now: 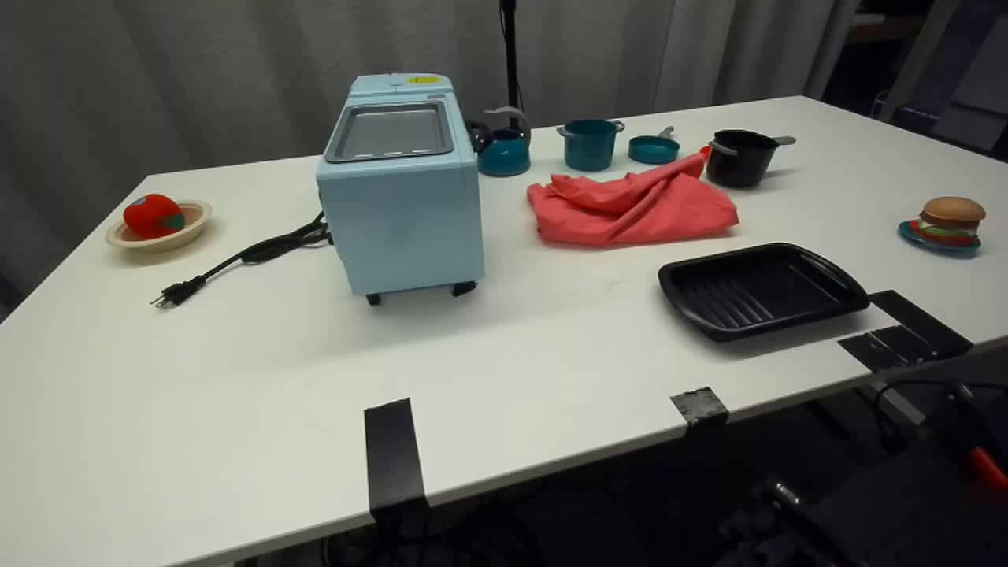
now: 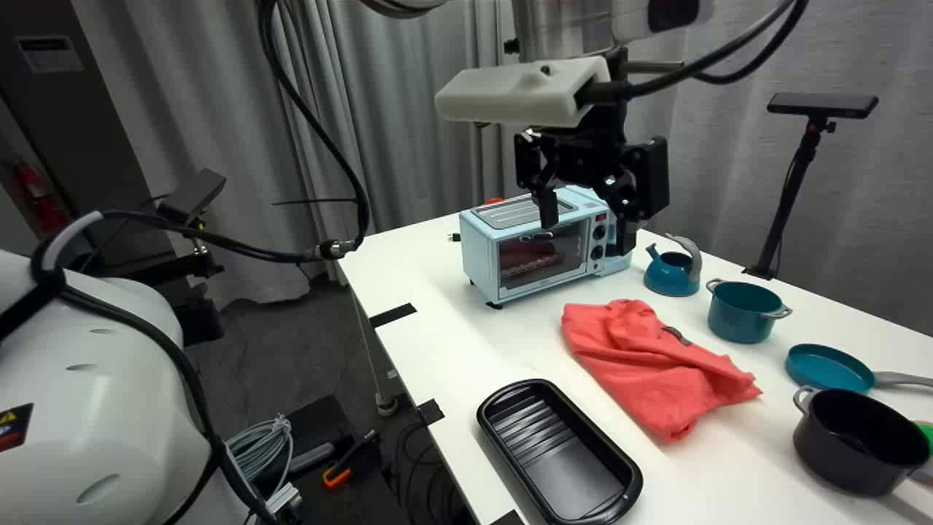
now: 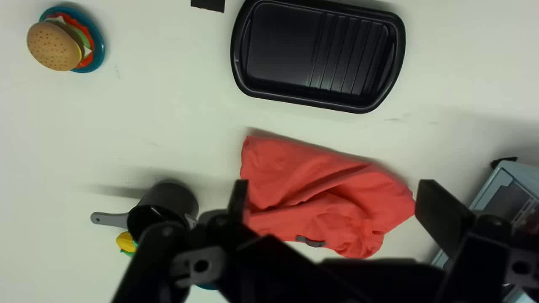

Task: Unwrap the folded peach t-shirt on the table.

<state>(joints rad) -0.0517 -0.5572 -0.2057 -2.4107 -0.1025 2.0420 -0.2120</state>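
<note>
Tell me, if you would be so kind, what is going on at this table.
A robot arm has its pincer raised above the white table, open and holding nothing. The coral-red t-shirt lies below, folded and rumpled, between the black tray and the teal pot, touching neither. The t-shirt has yet to be unwrapped.

likely lab: robot arm (image 2: 131, 423), taped table (image 1: 551, 378), black stand (image 2: 791, 189), grey curtains (image 2: 408, 146), coiled cable (image 2: 266, 441).
</note>
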